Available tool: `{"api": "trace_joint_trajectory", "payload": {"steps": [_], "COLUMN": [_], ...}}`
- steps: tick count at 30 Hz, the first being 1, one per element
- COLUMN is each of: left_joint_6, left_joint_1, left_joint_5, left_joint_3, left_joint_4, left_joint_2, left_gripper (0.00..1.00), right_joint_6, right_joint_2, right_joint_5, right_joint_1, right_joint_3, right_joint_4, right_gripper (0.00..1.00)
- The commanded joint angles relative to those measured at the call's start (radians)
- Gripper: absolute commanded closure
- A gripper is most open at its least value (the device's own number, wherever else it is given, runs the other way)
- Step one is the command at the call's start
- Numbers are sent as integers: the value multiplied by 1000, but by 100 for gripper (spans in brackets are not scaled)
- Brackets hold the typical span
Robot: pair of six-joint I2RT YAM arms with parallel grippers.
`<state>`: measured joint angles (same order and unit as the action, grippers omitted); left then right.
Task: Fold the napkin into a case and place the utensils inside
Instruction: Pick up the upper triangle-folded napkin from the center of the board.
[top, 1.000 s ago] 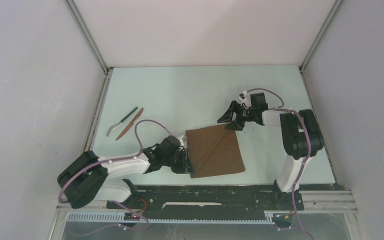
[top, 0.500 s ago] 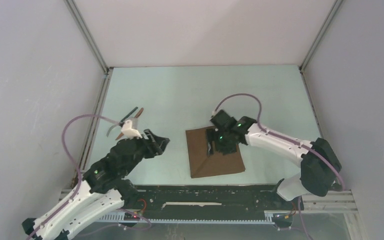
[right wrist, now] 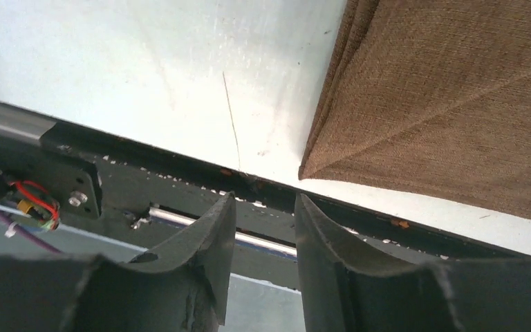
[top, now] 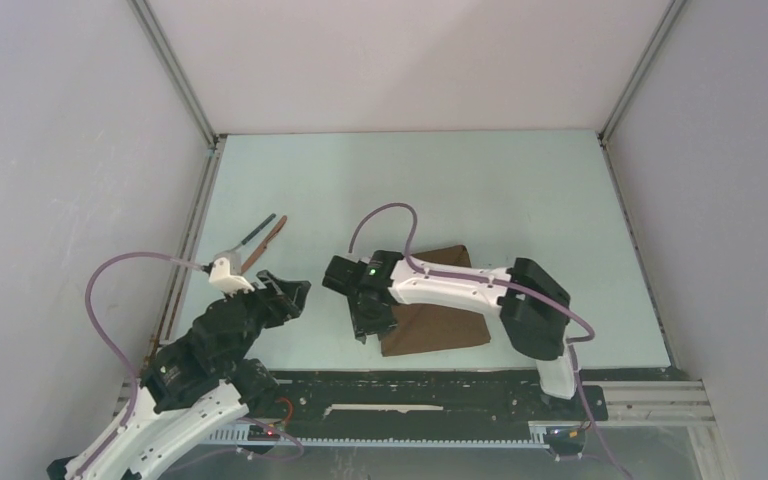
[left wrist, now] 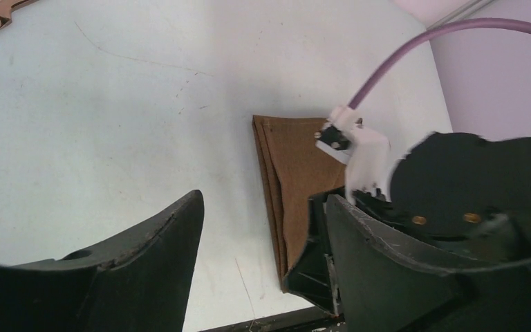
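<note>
The left gripper point(left wrist: 263, 207) hangs off to the left of the napkin point(top: 440, 328), clear of the cloth. Its fingers point(left wrist: 152, 256) are spread wide, with table, the napkin's layered edge and part of the right gripper showing in the gap.

The right gripper point(right wrist: 264, 200) sits low at the napkin's near-left corner, and its arm reaches across the cloth from the right. Its fingers point(right wrist: 200, 249) are drawn close with a narrow slit between them, and nothing is caught in the slit. The corner of the cloth lies just beyond the fingertips. They do not touch it.

The napkin lies flat on the table, folded into a squarish brown pad. The utensils point(top: 263, 236) rest side by side well to its left and farther back: a dark-handled fork point(top: 259, 229) and a reddish-brown knife point(top: 268, 241).

From overhead the right arm covers much of the napkin and hides how near its fingers stand. The right wrist view shows that slit plainly, along with the stacked layers down the napkin's left edge and the black rail point(right wrist: 145, 166) just nearer than the corner. The left wrist view shows the same layered edge from the side, with the right gripper's dark finger hovering above the corner.
</note>
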<state>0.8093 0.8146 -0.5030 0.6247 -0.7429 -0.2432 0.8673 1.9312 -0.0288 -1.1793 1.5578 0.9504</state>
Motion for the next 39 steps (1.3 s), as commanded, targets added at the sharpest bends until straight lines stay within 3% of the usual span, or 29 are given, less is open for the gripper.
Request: {"api": "trace_joint_trajectory", "payload": {"steps": [1,11,17,39], "left_joint_6": [-21,-24,-35,-37], "left_joint_1": [-5,-5,-6,-6], "left_joint_5": [-27,-52,-52,-69], "left_joint_3": [19,19,21,26], "left_joint_4": [-29,-44,-36,-44], "left_joint_2": [49,105,84,75], "left_gripper": [28,26,25,24], "right_joint_6": [30,35,20,-50], "right_joint_2": [79,159,184,233], "right_joint_5": [-31,-10,1,16], "right_joint_1": [-15,-9,-1,50], "right_joint_3": [113,140,136,19], "right_joint_4": [119,170,164,70], "right_gripper": [55,52,58,59]}}
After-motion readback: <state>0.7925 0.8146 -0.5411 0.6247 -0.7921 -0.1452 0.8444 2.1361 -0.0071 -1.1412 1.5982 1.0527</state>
